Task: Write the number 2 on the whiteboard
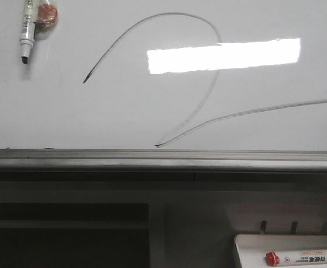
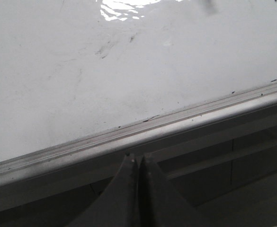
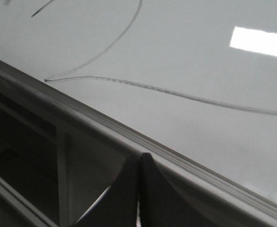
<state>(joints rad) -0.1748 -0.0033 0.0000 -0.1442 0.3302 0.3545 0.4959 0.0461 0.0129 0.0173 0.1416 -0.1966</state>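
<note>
The number 2 (image 1: 211, 84) stands drawn on the whiteboard (image 1: 96, 117): an arch at the top, a slant down to a point just above the board's metal rail (image 1: 152, 159), and a long tail running off toward the right edge of the front view. The line is thin and pale in places, but the shape reads whole, so the writing looks done.

Seen from the right wrist, the point of the figure lies well ahead of the right gripper (image 3: 138, 163) and off to one side, beyond the rail, with the tail stroke crossing the board ahead of the fingertips. That gripper's fingers are pressed together with nothing between them. The left gripper (image 2: 139, 163) is likewise closed and empty, its tips just short of the rail, with only bare, faintly smudged board beyond them.

A black-tipped marker (image 1: 27, 30) shows at the top left of the front view, against the board beside a reddish blob; what holds it there cannot be told. A red-capped marker (image 1: 303, 257) lies in a small white tray (image 1: 247, 245) below the rail.

What remains is probably to finish cleanly: both arms should keep back from the rail so that no finger brushes the line, which would likely smear easily on so glossy a board.
</note>
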